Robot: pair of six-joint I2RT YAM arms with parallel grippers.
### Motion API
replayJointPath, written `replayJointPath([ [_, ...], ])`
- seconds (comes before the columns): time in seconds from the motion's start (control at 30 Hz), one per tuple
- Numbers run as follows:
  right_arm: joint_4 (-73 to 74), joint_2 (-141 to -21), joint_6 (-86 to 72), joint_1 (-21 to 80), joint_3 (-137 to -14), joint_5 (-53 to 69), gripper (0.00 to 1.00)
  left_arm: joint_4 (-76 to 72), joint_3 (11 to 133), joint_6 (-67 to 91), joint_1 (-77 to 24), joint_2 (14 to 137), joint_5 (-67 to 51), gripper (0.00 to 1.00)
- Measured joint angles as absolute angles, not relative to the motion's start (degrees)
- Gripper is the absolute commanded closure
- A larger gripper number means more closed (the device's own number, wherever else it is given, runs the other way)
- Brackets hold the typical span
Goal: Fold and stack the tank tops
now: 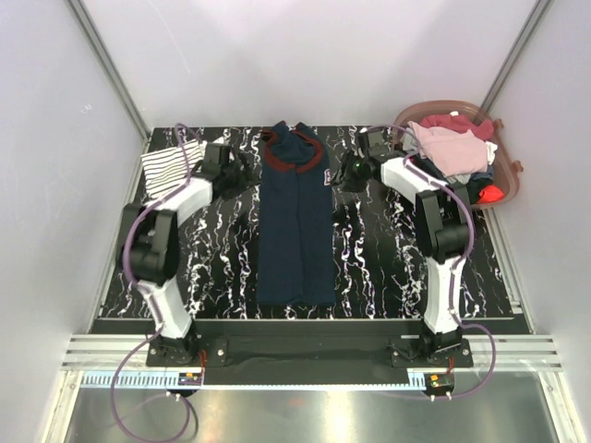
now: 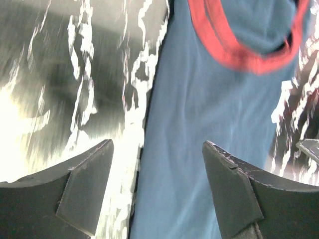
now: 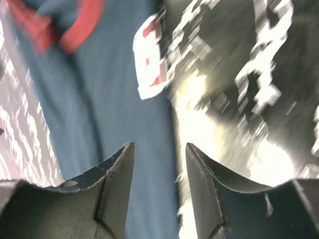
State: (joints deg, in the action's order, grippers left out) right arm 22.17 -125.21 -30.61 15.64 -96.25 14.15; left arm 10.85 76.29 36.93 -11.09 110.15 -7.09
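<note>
Two robot arms work at a black, white-veined surface [image 1: 388, 268] with the job of folding and stacking tank tops about half done, by the look of it. The navy tank top [image 1: 295, 221] lies flat down the middle as a long narrow strip, its dark red neck trim [image 2: 224, 45] at the far end. Its sides appear already folded in. The crosswise folds are not yet made.

The striped tank top [image 1: 169, 164] sits in the far left corner, well apart from the navy one, so no stack exists. It looks neatly folded into a flat rectangle.

The left hand [image 2: 157, 149] hovers over the navy top's left edge near the neck, fingers spread wide with nothing between them. The right hand [image 3: 159, 149] hovers over the opposite edge, fingers moderately apart and likewise empty. A white-and-red tag [image 3: 152, 62] sticks out from that edge just ahead of it.

At the far right corner a pinkish basket [image 1: 403, 116] holds a heap of other clothes, a pink garment [image 1: 448, 138] on top. Nothing lies between the two tops, though the left arm reaches across the gap and would need to move aside.
</note>
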Motion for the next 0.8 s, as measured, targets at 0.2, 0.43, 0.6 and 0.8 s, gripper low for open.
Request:
replayJointPath([
  [0.2, 21.6, -109.9, -29.1, 23.3, -80.5, 11.5, 0.48, 7.9, 57.4, 37.6, -15.7, 91.8, -3.6, 0.23],
  [0.43, 22.3, -97.6, -30.4, 37.4, -65.1, 11.7, 0.50, 8.2, 40.3, 38.0, -16.6, 78.0, -4.3, 0.25],
  [0.6, 20.5, -92.8, -35.0, 46.5, -57.8, 13.2, 0.52, 10.5, 33.0, 37.7, -18.3, 65.7, -4.8, 0.24],
  [0.8, 16.5, -92.3, -40.0, 50.7, -53.2, 14.2, 0.61, 11.8, 29.1, 36.7, -19.1, 56.9, -6.5, 0.23],
])
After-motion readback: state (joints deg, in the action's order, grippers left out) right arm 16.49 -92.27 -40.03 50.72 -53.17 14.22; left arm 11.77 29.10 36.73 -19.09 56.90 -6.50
